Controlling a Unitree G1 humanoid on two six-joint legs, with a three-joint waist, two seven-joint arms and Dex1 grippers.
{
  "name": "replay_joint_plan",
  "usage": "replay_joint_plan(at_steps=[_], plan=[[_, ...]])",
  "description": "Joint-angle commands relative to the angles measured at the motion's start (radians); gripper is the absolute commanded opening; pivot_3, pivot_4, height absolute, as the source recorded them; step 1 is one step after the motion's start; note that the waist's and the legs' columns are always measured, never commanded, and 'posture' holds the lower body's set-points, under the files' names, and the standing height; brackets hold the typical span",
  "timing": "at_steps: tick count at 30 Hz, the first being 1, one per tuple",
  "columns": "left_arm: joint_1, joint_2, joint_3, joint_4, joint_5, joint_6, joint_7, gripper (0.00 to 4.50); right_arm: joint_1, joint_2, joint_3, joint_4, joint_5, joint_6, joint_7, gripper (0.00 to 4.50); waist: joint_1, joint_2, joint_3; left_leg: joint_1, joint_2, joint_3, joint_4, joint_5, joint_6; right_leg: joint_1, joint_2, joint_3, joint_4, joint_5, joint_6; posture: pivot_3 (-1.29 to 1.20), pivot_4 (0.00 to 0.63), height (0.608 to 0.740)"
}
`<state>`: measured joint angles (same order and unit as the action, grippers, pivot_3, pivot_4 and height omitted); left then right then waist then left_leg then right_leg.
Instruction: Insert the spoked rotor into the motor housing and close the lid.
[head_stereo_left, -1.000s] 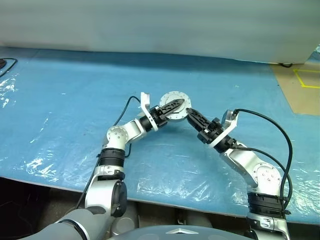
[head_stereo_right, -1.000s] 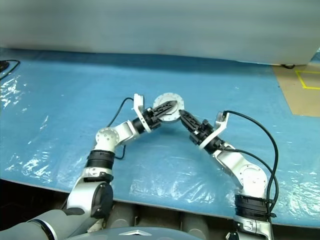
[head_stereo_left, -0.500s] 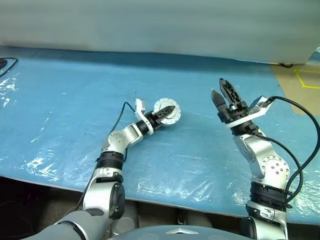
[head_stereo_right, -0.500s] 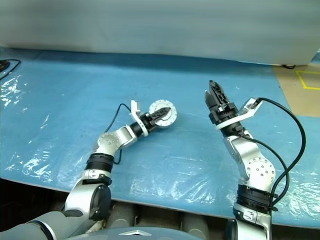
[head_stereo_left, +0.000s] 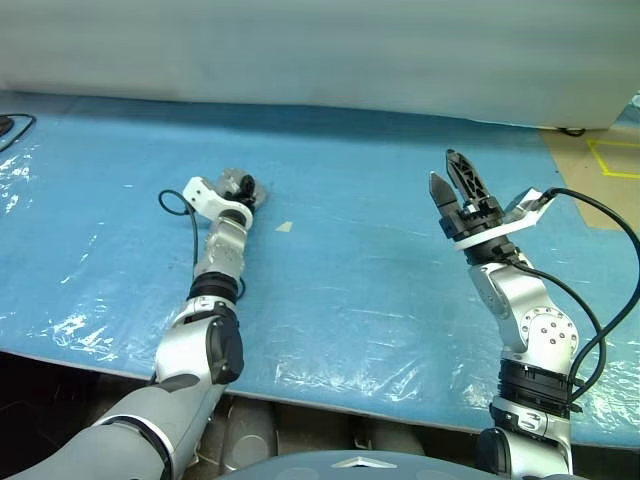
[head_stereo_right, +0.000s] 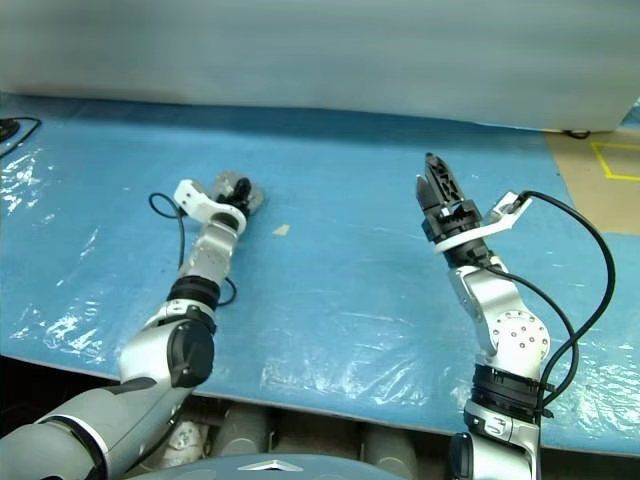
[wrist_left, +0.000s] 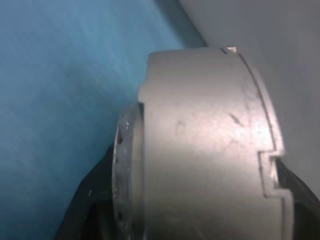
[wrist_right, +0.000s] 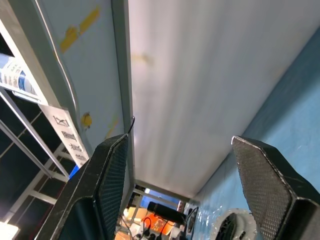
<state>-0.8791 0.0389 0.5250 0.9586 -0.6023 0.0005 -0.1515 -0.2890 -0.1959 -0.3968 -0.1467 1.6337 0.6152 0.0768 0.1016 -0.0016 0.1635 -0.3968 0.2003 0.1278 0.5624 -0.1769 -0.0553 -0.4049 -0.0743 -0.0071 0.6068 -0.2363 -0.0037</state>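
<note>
My left gripper (head_stereo_left: 243, 188) is stretched out over the blue table at the far left, shut on the motor housing (wrist_left: 200, 140). In the left wrist view the housing is a round silver body with a stepped seam near one end, and a black finger (wrist_left: 87, 200) shows at its edge. I cannot tell the lid apart from the housing. The spoked rotor is hidden. My right gripper (head_stereo_left: 441, 170) is raised over the right side of the table, pointing up and away. It is open with nothing between its fingers (wrist_right: 112, 175).
Blue plastic sheeting (head_stereo_left: 340, 290) covers the table. A small pale scrap (head_stereo_left: 285, 227) lies on it right of my left gripper. A grey wall (head_stereo_left: 320, 50) runs along the far edge. A brown board with yellow tape (head_stereo_left: 610, 170) sits at the far right.
My left arm has swung left and outward, carrying the silver housing from the table's middle. My right gripper came off the housing, rose to the right and opened, then held still.
</note>
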Motion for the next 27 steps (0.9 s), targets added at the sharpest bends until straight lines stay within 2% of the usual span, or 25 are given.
replay_joint_plan(at_steps=[1, 4, 14, 18, 20, 27], plan=[[0.010, 0.002, 0.018, -0.025, -0.020, -0.080, -0.107, 2.72, -0.007, 0.000, -0.005, -0.026, 0.001, -0.002, 0.017, 3.46, 0.002, 0.000, 0.000, -0.003, 0.000, -0.002, 0.001, 0.000, 0.000, 0.000, 0.000, -0.002, 0.000, 0.000, 0.000, 0.00, 0.150, 0.740], [0.018, 0.005, 0.027, -0.009, -0.014, -0.104, -0.105, 2.72, -0.006, 0.002, -0.004, -0.027, -0.003, -0.002, 0.019, 3.46, 0.004, 0.000, 0.000, -0.007, 0.001, -0.006, 0.004, 0.000, 0.000, 0.000, 0.000, -0.007, 0.000, 0.000, -0.001, 0.00, 0.150, 0.740], [0.030, 0.023, 0.058, 0.032, -0.035, -0.087, -0.093, 2.72, -0.011, -0.001, -0.003, -0.024, -0.019, 0.003, 0.028, 3.46, 0.003, 0.000, 0.000, -0.007, 0.002, -0.006, 0.006, 0.000, 0.000, 0.000, -0.001, -0.008, 0.001, 0.001, -0.002, 0.00, 0.150, 0.740], [0.039, 0.037, 0.061, 0.053, -0.014, -0.119, -0.053, 3.70, -0.009, -0.003, 0.006, -0.028, -0.040, 0.009, 0.037, 3.50, -0.001, 0.000, 0.000, -0.005, 0.002, -0.006, 0.006, 0.000, 0.000, 0.002, -0.001, -0.008, 0.001, 0.001, -0.002, 0.00, 0.150, 0.740], [0.042, 0.044, 0.055, 0.058, 0.006, -0.143, -0.028, 4.43, -0.007, -0.001, 0.009, -0.033, -0.044, 0.010, 0.038, 3.50, -0.005, 0.001, 0.000, -0.002, 0.002, -0.006, 0.005, 0.000, 0.000, 0.004, -0.001, -0.008, 0.001, 0.001, -0.002, 0.00, 0.150, 0.740], [0.037, 0.105, 0.019, 0.095, 0.111, -0.262, 0.081, 4.47, -0.013, -0.007, 0.026, -0.020, -0.109, 0.007, 0.049, 3.50, -0.007, 0.001, 0.000, 0.001, 0.002, -0.006, 0.005, 0.000, 0.000, 0.006, 0.000, -0.007, 0.000, 0.001, -0.002, 0.00, 0.150, 0.740]])
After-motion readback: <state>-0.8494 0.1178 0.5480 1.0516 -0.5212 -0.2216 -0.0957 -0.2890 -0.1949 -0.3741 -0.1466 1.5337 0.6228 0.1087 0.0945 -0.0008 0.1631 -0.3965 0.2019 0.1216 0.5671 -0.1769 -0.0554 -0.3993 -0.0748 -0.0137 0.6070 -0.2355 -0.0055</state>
